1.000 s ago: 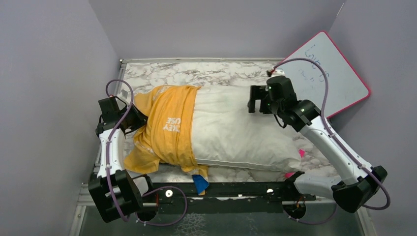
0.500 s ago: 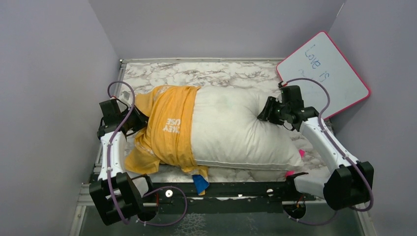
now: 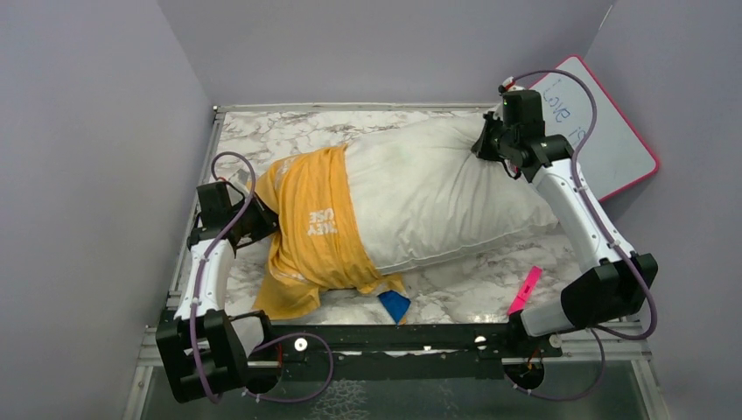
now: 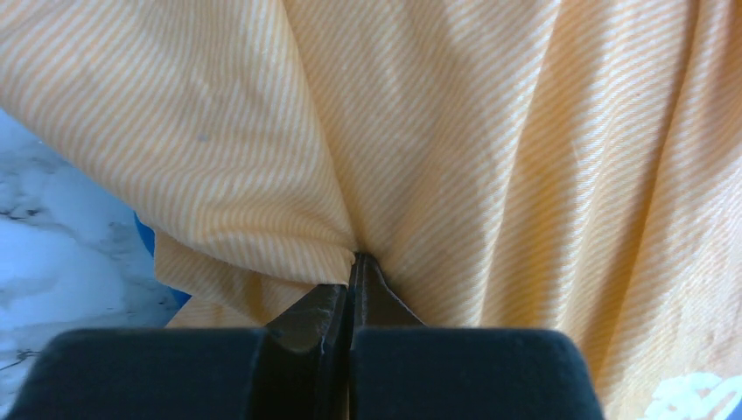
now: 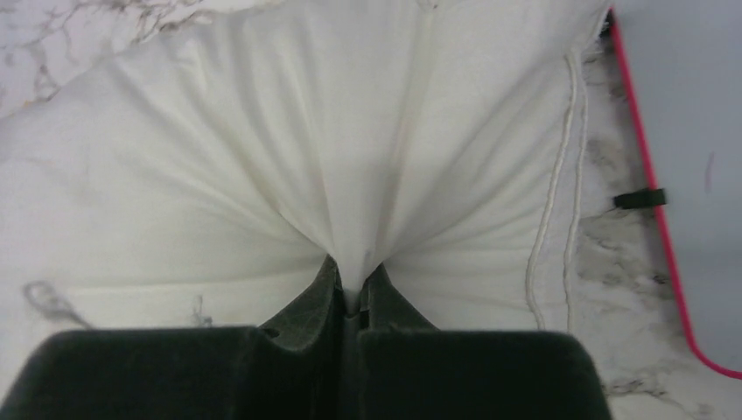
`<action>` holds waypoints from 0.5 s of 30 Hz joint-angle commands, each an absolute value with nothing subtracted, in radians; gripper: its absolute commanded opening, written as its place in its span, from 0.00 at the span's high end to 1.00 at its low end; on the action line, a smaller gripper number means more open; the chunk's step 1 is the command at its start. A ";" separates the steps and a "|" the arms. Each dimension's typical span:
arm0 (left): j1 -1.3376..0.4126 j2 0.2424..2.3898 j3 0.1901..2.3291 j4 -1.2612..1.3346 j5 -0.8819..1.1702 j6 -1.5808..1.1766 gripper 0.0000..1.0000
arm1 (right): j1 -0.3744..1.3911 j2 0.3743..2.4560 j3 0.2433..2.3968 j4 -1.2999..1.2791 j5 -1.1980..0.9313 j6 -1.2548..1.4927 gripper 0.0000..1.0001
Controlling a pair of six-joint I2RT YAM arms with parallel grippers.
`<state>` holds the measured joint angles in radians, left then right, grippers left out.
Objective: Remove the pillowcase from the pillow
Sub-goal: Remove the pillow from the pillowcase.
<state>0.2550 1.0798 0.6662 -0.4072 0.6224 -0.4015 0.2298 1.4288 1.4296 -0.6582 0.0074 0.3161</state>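
White marble-patterned bench (image 3: pixel 289 131), lavender walls (image 3: pixel 87 131): my left claw (image 4: pixel 354 262) clamps the orange-yellow fabric pillowcase (image 3: pixel 319 223), my right claw (image 5: pixel 350 297) the plump white stuffed pillow (image 3: pixel 437 197), upper right.

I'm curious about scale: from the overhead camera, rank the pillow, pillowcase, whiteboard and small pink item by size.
Largest: pillow.
Next, looking alike: pillowcase and whiteboard, which the right arm partly hides.
Smallest: pink item.

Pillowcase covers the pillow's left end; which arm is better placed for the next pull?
Right, probably: the right end effector is shut on the pillow at its far corner and can drag it out, while the left end effector, shut on the pillowcase, anchors it.
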 commanded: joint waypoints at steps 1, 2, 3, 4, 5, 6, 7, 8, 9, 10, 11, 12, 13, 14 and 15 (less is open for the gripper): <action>0.213 1.036 0.668 -0.361 0.634 -0.451 1.00 | 0.211 1.462 1.545 -0.652 0.285 0.250 0.99; 0.213 1.022 0.677 -0.370 0.572 -0.450 1.00 | 0.206 1.468 1.543 -0.639 0.291 0.245 0.99; 0.213 1.009 0.691 -0.392 0.509 -0.446 1.00 | 0.204 1.474 1.540 -0.628 0.285 0.237 0.99; 0.213 1.000 0.709 -0.417 0.434 -0.436 1.00 | 0.205 1.487 1.545 -0.631 0.276 0.233 0.99; 0.213 0.999 0.736 -0.451 0.349 -0.428 1.00 | 0.204 1.504 1.555 -0.648 0.275 0.235 0.99; 0.215 1.001 0.769 -0.489 0.274 -0.414 1.00 | 0.204 1.519 1.559 -0.660 0.277 0.236 0.99; 0.222 1.007 0.803 -0.520 0.201 -0.392 1.00 | 0.203 1.531 1.556 -0.661 0.285 0.228 0.99; 0.237 1.012 0.835 -0.559 0.126 -0.377 1.00 | 0.203 1.539 1.553 -0.659 0.302 0.223 0.99; 0.264 1.019 0.861 -0.586 0.066 -0.357 1.00 | 0.198 1.546 1.551 -0.660 0.319 0.217 0.99; 0.303 1.021 0.878 -0.596 0.028 -0.336 1.00 | 0.190 1.551 1.552 -0.660 0.324 0.211 0.99; 0.362 1.029 0.892 -0.600 0.010 -0.313 1.00 | 0.176 1.554 1.553 -0.661 0.326 0.210 0.99; 0.422 1.039 0.904 -0.601 -0.010 -0.290 1.00 | 0.161 1.554 1.555 -0.659 0.319 0.208 0.99; 0.445 1.050 0.917 -0.612 -0.082 -0.298 1.00 | 0.146 1.553 1.558 -0.656 0.307 0.206 0.99; 0.449 1.061 0.923 -0.610 -0.124 -0.300 1.00 | 0.135 1.553 1.564 -0.656 0.301 0.206 0.99; 0.457 1.067 0.926 -0.608 -0.159 -0.316 1.00 | 0.131 1.556 1.571 -0.660 0.299 0.204 0.99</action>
<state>0.3805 1.0355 0.8837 -0.5701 0.1490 -0.3580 0.1799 1.5711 1.5043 -0.7021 0.2180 0.2337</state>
